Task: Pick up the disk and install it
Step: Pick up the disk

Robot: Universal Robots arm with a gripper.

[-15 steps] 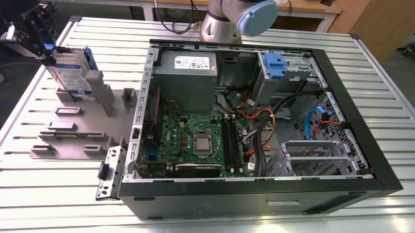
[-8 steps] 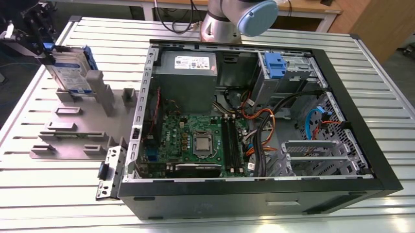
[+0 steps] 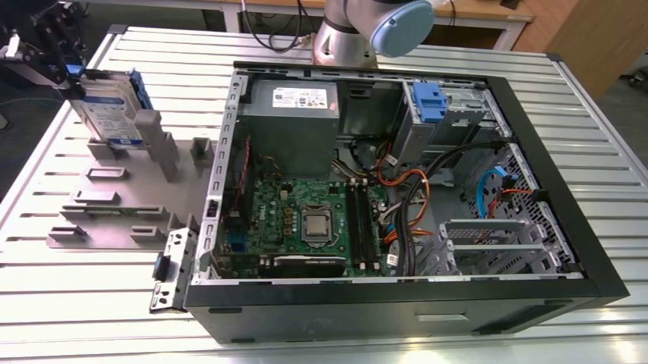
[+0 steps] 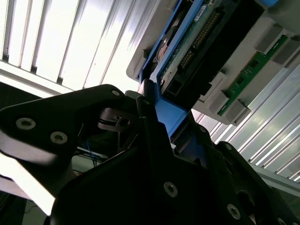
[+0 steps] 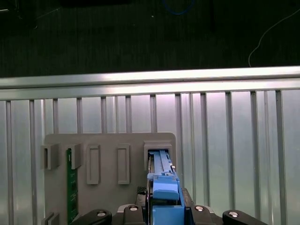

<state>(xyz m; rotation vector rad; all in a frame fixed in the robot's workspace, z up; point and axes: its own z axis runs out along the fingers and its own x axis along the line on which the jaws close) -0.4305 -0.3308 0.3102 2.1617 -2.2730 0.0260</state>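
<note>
Found pincer (image 3: 69,76) clenched on the disk (image 3: 106,110), gripping its blue rail from above, near the counter (image 3: 81,303) edge at the exterior view's upper left. Noted disk upright, lower edge at a slot of the grey holder (image 3: 121,205); cannot tell whether seated or just clear of it. Saw open counter beside the holder toward the exterior view's left and along its near side. On the exterior view's right, found the case (image 3: 405,303) just beside the holder, lying open side up. Logged free room above the case, with motherboard (image 3: 303,220) and cables exposed, blue latch (image 3: 429,102) at the upper bay, arm base (image 3: 350,34) behind.

Checked first wrist view: looks along the disk (image 5: 161,164) into an end slot of the holder (image 5: 108,140), with pincer (image 5: 164,208) closed on the rail. Saw a green board (image 5: 71,183) standing in a slot well apart from the disk. Saw dark floor (image 5: 140,37) past the counter (image 5: 234,140) edge.

Checked second wrist view: shows what the others hide, namely the disk's (image 4: 197,42) circuit-board face and connector edge. Saw black fingers (image 4: 150,131) of the pincer (image 4: 171,119) pressed to the rail, green board (image 4: 253,65) alongside.

Recorded counter as bright ribbed aluminium slats. Noted wooden furniture (image 3: 587,30) at the exterior view's far right.
</note>
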